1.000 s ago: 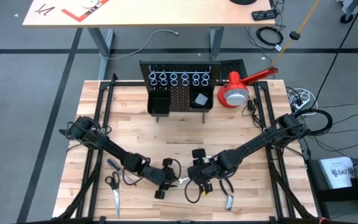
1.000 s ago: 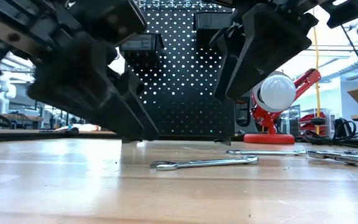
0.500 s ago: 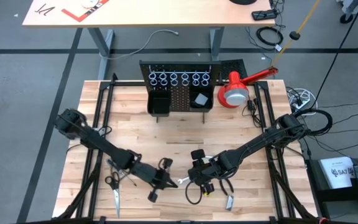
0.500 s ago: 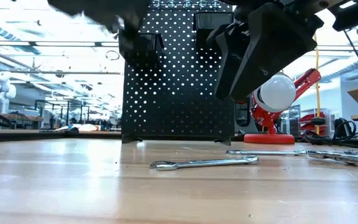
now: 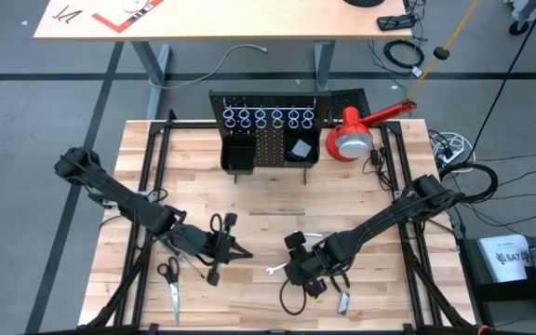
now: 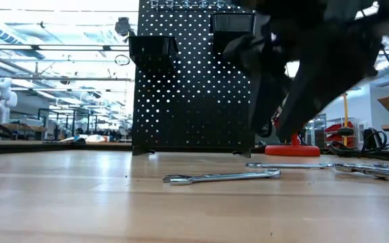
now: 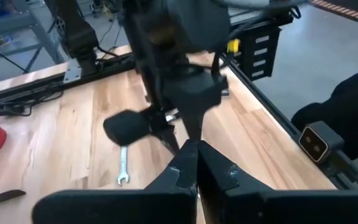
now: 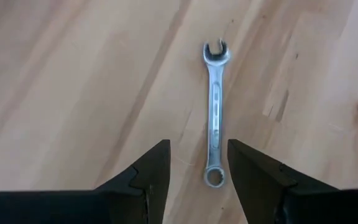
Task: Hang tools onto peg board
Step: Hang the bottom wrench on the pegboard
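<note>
A silver wrench (image 8: pixel 215 112) lies flat on the wooden table (image 5: pixel 249 200), also seen in the low view (image 6: pixel 221 177). My right gripper (image 8: pixel 197 167) hovers open just above it, pointing steeply down. One finger stands on each side of the wrench's ring end (image 8: pixel 214 177), touching nothing. My left gripper (image 7: pixel 196 163) is shut and empty. It is raised to the left of the wrench (image 5: pixel 238 251). The peg board (image 5: pixel 268 135) stands upright at the far edge with its row of silver rings (image 5: pixel 268 117) and two black bins (image 5: pixel 240 154).
Scissors (image 5: pixel 170 284) lie near the front left corner. A small tool (image 5: pixel 342 302) lies by the front edge. More thin tools (image 6: pixel 329 165) lie to the right of the wrench. A red-and-white lamp (image 5: pixel 352 140) stands beside the peg board.
My left gripper has shut on nothing, risen well clear of the table and drawn back toward the left edge, away from the wrench. My right gripper has rolled a little and sunk slightly over the wrench, still open. The wrench has stayed where it was.
</note>
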### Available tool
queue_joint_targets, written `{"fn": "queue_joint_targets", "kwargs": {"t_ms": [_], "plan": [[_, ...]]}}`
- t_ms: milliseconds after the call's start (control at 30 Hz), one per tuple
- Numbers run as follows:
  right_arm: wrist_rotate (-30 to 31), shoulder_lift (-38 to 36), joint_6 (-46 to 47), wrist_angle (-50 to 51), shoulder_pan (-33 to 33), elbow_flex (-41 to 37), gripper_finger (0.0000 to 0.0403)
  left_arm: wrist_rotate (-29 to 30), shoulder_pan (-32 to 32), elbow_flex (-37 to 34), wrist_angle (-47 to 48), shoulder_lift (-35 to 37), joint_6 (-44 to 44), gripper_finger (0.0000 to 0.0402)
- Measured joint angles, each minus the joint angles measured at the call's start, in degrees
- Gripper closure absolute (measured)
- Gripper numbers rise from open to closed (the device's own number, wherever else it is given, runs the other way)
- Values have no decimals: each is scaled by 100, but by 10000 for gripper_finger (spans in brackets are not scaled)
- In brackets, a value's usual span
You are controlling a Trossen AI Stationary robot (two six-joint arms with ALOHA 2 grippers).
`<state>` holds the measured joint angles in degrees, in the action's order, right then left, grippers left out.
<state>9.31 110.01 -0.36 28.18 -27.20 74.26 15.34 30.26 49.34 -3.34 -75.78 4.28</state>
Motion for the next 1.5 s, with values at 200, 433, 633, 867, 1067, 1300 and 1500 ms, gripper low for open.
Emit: {"fn": "queue_joint_targets", "kwargs": {"t_ms": [200, 433, 633, 867, 1067, 1300, 1500], "plan": [[243, 223, -247, -27, 128, -4, 245, 6, -2, 0, -32, 62, 62, 392], [-201, 250, -396, 26, 326, -7, 245, 21, -2, 0, -149, 430, 97, 390], [-321, 405, -512, 9, 393, 0, 245, 21, 33, 0, -275, 855, 117, 390], [13, 562, -350, 72, 493, 28, 245, 16, 64, 0, -273, 1254, 220, 389], [219, 582, -43, 2, 851, 18, 245, 19, 64, 0, -253, 1312, 274, 389], [780, 599, 696, -17, 1281, 9, 245, 18, 64, 0, -182, 1310, 266, 389], [901, 594, 769, -142, 1584, 2, 245, 19, 64, 0, -167, 1310, 266, 388]]}}
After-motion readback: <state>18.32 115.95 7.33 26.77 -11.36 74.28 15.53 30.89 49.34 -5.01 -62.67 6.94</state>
